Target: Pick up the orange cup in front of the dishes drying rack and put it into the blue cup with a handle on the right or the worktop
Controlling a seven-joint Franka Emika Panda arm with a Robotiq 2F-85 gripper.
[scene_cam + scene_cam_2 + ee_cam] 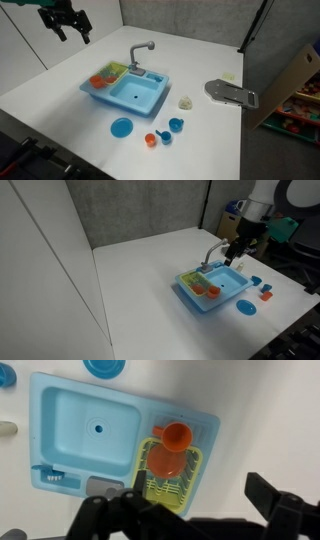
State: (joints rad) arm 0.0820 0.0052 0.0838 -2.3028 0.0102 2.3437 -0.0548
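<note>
Much open air under the tool (72, 35), spread wide and empty; orange cup (178, 435) at rack's (186, 484) edge.

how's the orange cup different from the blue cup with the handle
Colour: the orange cup is orange-red, the blue cup is light blue.
Place: the orange cup sits on the sink set at the edge of the yellow-green rack; the blue cup stands on the white worktop, apart from the sink set.
Both are small, round and look about the same size. The blue cup's handle sticks out from its side.
</note>
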